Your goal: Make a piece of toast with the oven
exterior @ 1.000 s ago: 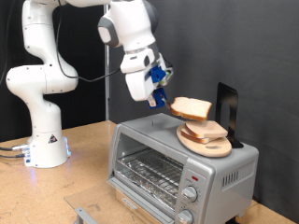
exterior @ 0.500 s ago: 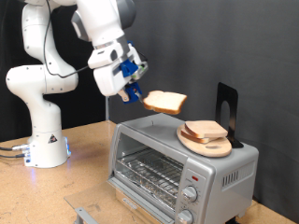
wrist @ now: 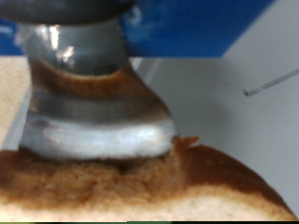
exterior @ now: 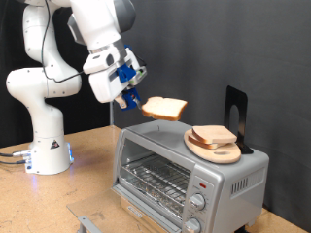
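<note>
My gripper [exterior: 131,100] is shut on a piece of toast [exterior: 163,109], a pale slice with a tan crust. It holds the slice flat in the air, above the oven's top on the exterior view's left. The silver oven [exterior: 185,170] stands below with its glass door open and the wire rack [exterior: 155,178] showing. More slices [exterior: 216,136] lie stacked on a round wooden plate [exterior: 212,150] on the oven's top. In the wrist view a metal finger [wrist: 93,98] presses on the slice's crust [wrist: 140,182].
A black stand [exterior: 237,116] rises behind the plate on the oven. The robot's white base [exterior: 44,136] stands on the wooden table [exterior: 87,189] at the exterior view's left. Knobs [exterior: 197,202] sit on the oven's front right.
My gripper has carried the slice away from the stack on the plate, towards the exterior view's left. The stack and oven have not moved.
</note>
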`<state>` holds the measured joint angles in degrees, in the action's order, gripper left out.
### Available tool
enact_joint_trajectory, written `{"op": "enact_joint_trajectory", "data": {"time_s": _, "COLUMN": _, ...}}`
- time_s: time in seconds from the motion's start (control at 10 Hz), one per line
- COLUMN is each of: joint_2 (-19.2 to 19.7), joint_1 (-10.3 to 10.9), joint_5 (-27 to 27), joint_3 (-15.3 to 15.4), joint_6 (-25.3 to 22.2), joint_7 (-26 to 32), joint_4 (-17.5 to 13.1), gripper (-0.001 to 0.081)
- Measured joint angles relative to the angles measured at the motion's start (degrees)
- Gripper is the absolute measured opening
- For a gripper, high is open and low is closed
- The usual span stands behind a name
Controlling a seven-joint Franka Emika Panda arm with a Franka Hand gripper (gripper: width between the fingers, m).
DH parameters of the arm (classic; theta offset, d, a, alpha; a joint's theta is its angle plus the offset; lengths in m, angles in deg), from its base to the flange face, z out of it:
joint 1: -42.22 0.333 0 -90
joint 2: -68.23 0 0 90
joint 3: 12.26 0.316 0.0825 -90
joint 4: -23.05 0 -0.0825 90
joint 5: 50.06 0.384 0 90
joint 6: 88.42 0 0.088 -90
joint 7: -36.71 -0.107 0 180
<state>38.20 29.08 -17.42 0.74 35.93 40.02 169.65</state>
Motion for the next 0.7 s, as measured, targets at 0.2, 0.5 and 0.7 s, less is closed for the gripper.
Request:
{"op": "enact_joint_trajectory", "data": {"time_s": 0.2, "joint_2": -1.05, "joint_1": -0.89, "joint_5": -0.01, "joint_3": -2.82, "joint_6": -0.24, "joint_7": 2.42, "joint_4": 1.43, "gripper": 0.0391}}
{"op": "enact_joint_trajectory", "data": {"time_s": 0.5, "joint_2": -2.49, "joint_1": -1.27, "joint_5": 0.17, "joint_3": -6.73, "joint_6": -2.41, "joint_7": 4.72, "joint_4": 1.92, "gripper": 0.0391}}
{"op": "enact_joint_trajectory", "data": {"time_s": 0.7, "joint_2": -2.41, "joint_1": -1.27, "joint_5": 0.11, "joint_3": -6.47, "joint_6": -2.35, "joint_7": 4.74, "joint_4": 2.22, "gripper": 0.0391}}
